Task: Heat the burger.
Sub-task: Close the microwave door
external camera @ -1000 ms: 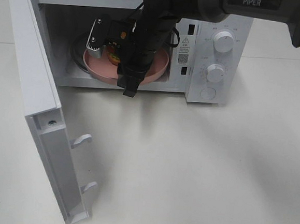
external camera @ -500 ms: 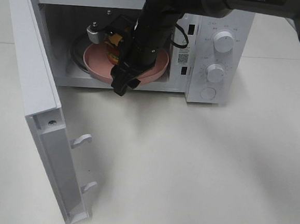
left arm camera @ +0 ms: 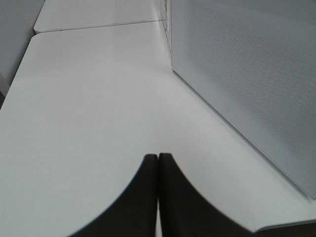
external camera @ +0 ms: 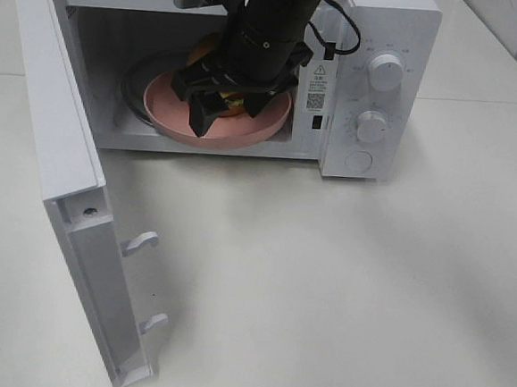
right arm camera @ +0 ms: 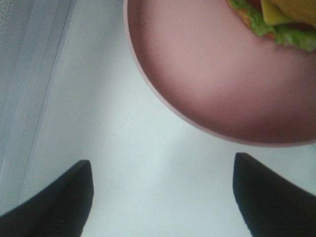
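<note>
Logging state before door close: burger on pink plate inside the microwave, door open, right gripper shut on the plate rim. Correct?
Not quite. The right gripper is open, jaws wide apart and clear of the pink plate; the right wrist view shows it. The rest holds: burger on the plate inside the microwave, door open.
</note>
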